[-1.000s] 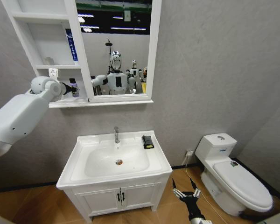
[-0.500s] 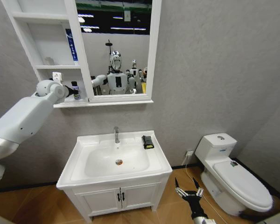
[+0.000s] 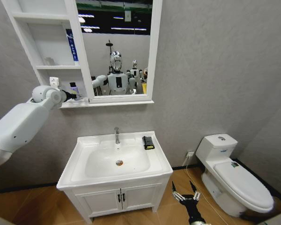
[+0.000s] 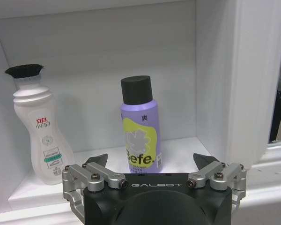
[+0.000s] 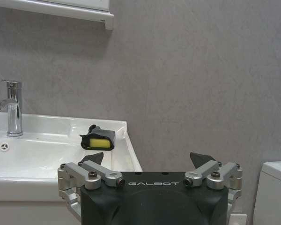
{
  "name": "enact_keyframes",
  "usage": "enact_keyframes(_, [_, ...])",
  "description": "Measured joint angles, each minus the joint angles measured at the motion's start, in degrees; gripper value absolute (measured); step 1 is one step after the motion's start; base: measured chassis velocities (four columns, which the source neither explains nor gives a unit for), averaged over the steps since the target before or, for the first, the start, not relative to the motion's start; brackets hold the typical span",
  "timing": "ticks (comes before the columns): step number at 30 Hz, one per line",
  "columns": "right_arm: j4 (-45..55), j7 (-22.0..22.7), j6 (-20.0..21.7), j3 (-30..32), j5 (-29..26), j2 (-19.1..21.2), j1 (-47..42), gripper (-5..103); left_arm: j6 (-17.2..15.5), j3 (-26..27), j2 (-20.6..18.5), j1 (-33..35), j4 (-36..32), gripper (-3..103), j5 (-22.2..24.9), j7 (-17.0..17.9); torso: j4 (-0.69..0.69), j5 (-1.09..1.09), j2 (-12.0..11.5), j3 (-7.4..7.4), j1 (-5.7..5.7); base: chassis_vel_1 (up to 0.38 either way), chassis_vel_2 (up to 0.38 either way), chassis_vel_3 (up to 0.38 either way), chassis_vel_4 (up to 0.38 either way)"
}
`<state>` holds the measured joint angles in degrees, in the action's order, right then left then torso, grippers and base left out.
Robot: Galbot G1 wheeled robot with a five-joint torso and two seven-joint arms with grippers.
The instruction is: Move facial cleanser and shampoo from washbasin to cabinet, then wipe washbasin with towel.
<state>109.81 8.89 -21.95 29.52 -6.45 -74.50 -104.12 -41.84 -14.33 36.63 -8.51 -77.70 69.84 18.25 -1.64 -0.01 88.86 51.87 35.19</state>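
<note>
Left tool [image 4: 150,165] spread, just before the purple black-capped shampoo bottle [image 4: 141,125] on the white wall cabinet [image 3: 51,47] shelf. Right tool [image 5: 150,161] spread, low beside the white ceramic washbasin [image 3: 79,161]; black folded towel [image 3: 148,142] ahead.

White glossy ceramic washbasin [image 3: 113,164] with polished chrome metal tap [image 3: 116,135]. Small black folded cloth towel with yellow patch [image 3: 148,142], matt, soft-looking. White wall cabinet [image 3: 56,47], smooth painted finish, mirror panel [image 3: 116,47] reflective glass. Purple plastic bottle with matt black cap [image 4: 140,125], glossy printed label. Translucent white plastic bottle with black cap [image 4: 39,126], ribbed neck. Left hand [image 4: 151,165]: brushed silver metal links, black matt body. Grey wall [image 3: 215,70] matt, slightly textured. Wood-look floor [image 3: 42,208]. Glossy white toilet [image 3: 234,178].
</note>
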Motion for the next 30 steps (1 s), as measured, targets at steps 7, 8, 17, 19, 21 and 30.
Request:
enact_keyframes(7, [0.8, 0.2, 1.6, -1.0, -0.2, 1.6, 0.7, 100, 0.5, 13.2, -9.5, 15.9, -13.6, 100, 0.8, -1.0, 0.04, -0.05, 0.0, 0.0, 0.0, 0.0, 0.0, 0.0, 0.0])
enact_keyframes(8, [0.8, 0.2, 1.6, -1.0, -0.2, 1.6, 0.7, 100, 0.5, 13.2, -9.5, 15.9, -13.6, 100, 0.8, -1.0, 0.04, -0.05, 0.0, 0.0, 0.0, 0.0, 0.0, 0.0, 0.0])
enact_keyframes(17, [2.5, 1.0, 4.0, 0.5, 0.3, -0.6, -1.2, 100, 9.4, 25.9, -17.1, 38.0, -30.5, 100, -9.7, -8.1, -0.08, -0.03, 0.0, 0.0, -0.02, 0.0, 0.0, 0.0, 0.0])
enact_keyframes(19, [2.5, 1.3, 4.2, 0.6, 0.4, -0.8, -1.1, 100, 10.1, 31.5, -16.2, 42.8, -32.7, 100, -10.7, -6.8, -0.08, 0.0, 0.0, 0.0, 0.0, 0.0, 0.0, 0.0, 0.0])
enact_keyframes(21, [2.7, 1.6, 4.5, 0.4, 0.4, -0.8, -0.8, 100, 10.9, 43.3, -13.7, 54.5, -36.4, 100, -12.5, -5.6, -0.04, 0.06, 0.0, 0.0, 0.0, 0.0, 0.0, 0.0, 0.0])
enact_keyframes(30, [5.0, 5.5, 9.2, 0.1, 0.1, 0.2, 0.0, 100, 14.3, 78.3, 5.7, 100.6, -48.6, 100, -21.0, -8.4, 0.03, 0.02, 0.0, -0.01, -0.01, 0.0, 0.0, 0.0, 0.0])
